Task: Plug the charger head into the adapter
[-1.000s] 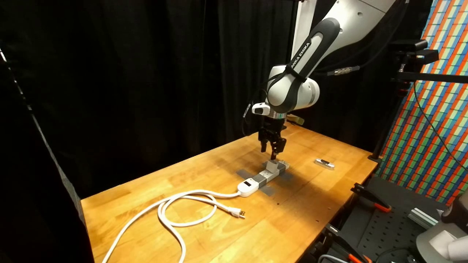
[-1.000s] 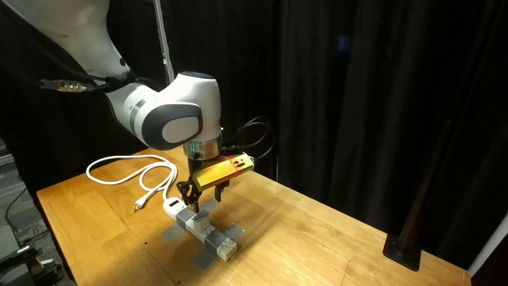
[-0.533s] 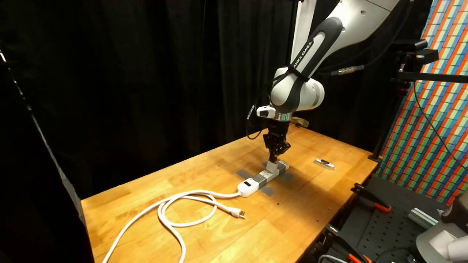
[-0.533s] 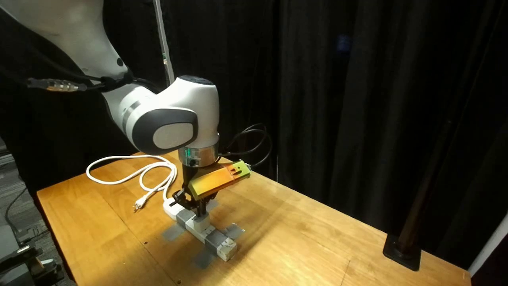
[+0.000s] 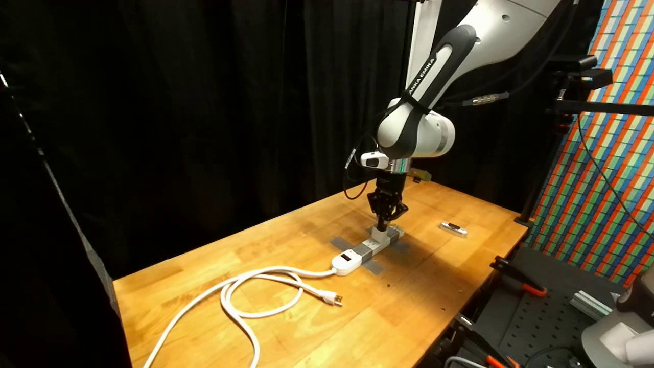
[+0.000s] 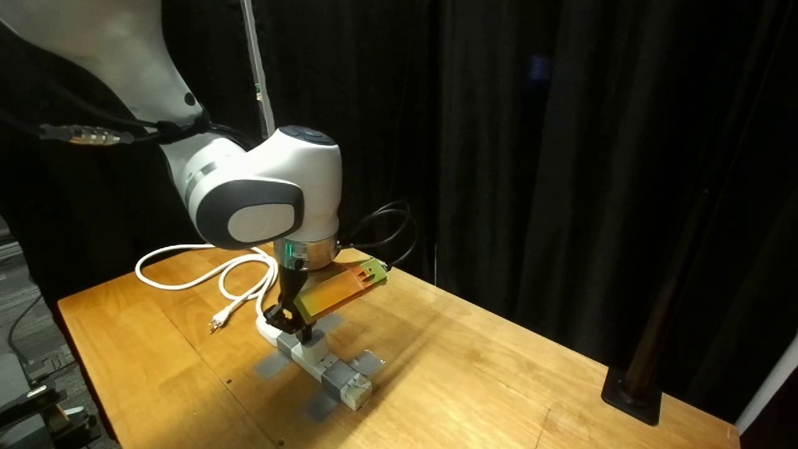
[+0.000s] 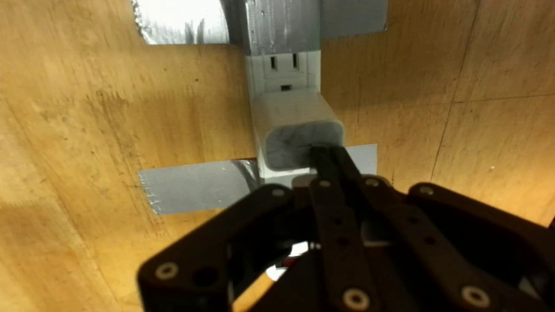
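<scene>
The charger head (image 7: 290, 128) stands on the power strip (image 7: 313, 71), just beside a bare three-hole socket (image 7: 285, 74), and the strip lies on the worktop (image 5: 306, 347), strapped down with grey tape (image 7: 190, 186). No prongs show, so how far the head is seated cannot be told. The gripper (image 7: 328, 151) has its fingers pressed together with nothing between them; their tips are at the head's grey top face, toward one corner rather than its middle, and look to be touching it, though the wrist view does not settle that. The step in hand is probably a push straight down.

The head looks like light, stiff moulded plastic, able to take a firm push without denting, but its smooth walls and rounded corners could be slippery. A load so near the edge may tip it and jam the prongs; the centre of the top is the better place to press. Should it need lifting, the two opposite upright walls, rising clear of the strip, offer the natural hold, taken squarely so that it does not twist. Under its tape the strip is unlikely to slide.
</scene>
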Controlling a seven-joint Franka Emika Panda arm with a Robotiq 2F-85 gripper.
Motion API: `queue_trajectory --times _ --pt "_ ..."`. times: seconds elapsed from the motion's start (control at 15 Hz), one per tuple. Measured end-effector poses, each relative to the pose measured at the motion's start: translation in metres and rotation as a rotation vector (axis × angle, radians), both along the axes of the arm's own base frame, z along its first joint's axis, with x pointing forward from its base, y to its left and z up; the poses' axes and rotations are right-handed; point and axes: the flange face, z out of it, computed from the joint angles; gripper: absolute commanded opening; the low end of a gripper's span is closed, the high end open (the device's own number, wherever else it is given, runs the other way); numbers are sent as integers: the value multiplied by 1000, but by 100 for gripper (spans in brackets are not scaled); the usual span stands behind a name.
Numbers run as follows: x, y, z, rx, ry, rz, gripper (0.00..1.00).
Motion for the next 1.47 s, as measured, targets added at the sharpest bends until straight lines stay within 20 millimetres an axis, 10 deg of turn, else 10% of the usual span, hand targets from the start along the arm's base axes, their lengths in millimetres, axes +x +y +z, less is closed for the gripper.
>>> queue_trajectory --times 1.47 --pt "38 -11 -8 39 185 -23 9"
